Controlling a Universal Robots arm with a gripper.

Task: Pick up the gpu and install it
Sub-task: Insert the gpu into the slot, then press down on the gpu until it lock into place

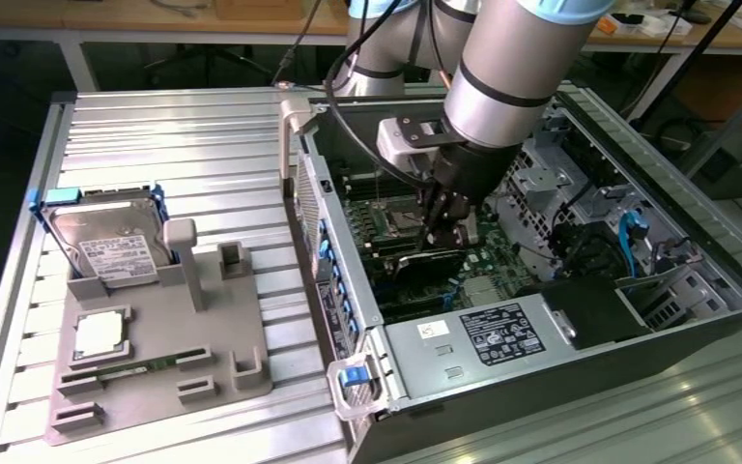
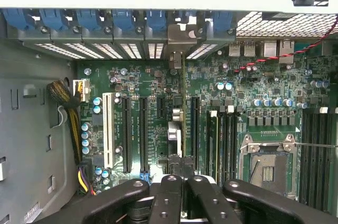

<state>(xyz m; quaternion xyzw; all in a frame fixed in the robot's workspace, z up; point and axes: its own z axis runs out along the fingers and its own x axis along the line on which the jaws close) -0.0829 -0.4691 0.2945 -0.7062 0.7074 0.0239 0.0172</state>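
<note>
1. Gripper (image 1: 442,227) first: it reaches down into the open computer case (image 1: 332,242), and in the wrist view its fingers (image 2: 169,192) are clenched together on the top edge of the graphics card (image 2: 182,102), which is seen edge-on.
2. Card position: it stands upright over the motherboard (image 2: 148,76) among the long expansion slots. Its silver end bracket (image 2: 178,36) meets the row of rear openings in the case wall. In the exterior view the card (image 1: 425,263) shows as a dark slab directly under the fingers, at six o'clock from them.
3. Done so far, as I judge it: the pickup is finished, and the card is in the case and lined up with a slot.
4. Uncertain: whether the card's lower edge is fully pressed home in the slot cannot be told, because the card hides its own contact edge.
5. Left to do, as I judge it: any final seating push.
6. Outside the case, toward nine o'clock in the exterior view, the grey parts tray (image 1: 152,387) holds a hard drive (image 1: 120,251), a processor chip (image 1: 98,333) and a memory stick (image 1: 127,370).
7. Beside the drive, the tray's upright posts (image 1: 181,251) hold nothing, which fits the card having come from there.
</note>
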